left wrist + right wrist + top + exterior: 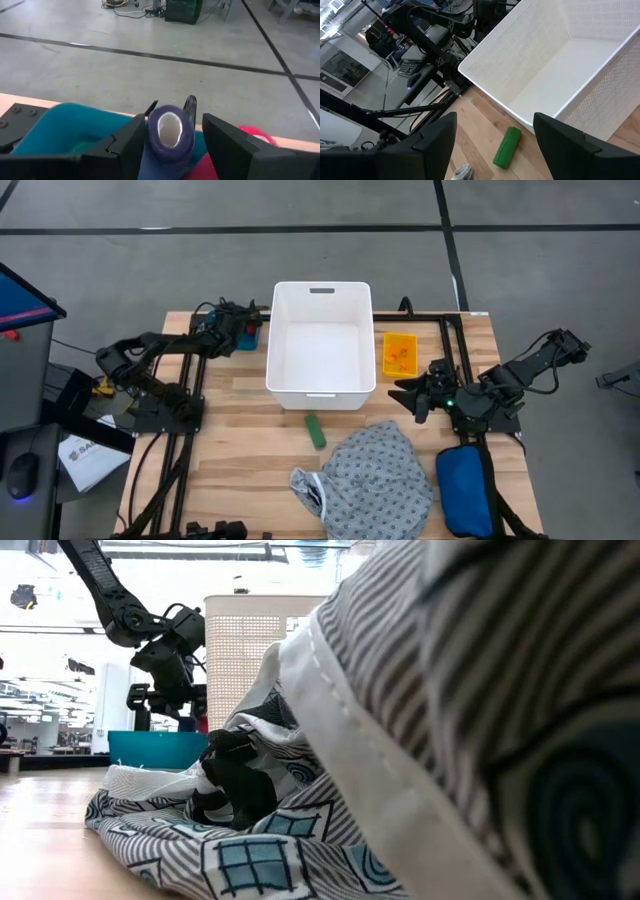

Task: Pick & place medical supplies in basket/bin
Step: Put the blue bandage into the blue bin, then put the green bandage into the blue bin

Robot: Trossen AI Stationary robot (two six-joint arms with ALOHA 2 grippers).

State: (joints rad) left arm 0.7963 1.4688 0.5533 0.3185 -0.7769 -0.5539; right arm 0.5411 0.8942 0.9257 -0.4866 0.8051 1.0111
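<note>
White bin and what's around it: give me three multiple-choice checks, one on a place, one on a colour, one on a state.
1. Where does the green piece lie?
A. inside the bin
B. on the table just in front of the bin
C. on the gown

2. What colour is the roll between the left gripper's fingers?
A. purple
B. green
C. orange

3. The bin is:
A. empty
B. half full
C. tipped over

Answers:
1 B: the green piece lies on wood between the white bin and the gown.
2 A: the roll at the left gripper is purple.
3 A: only its bare white floor shows.
</note>
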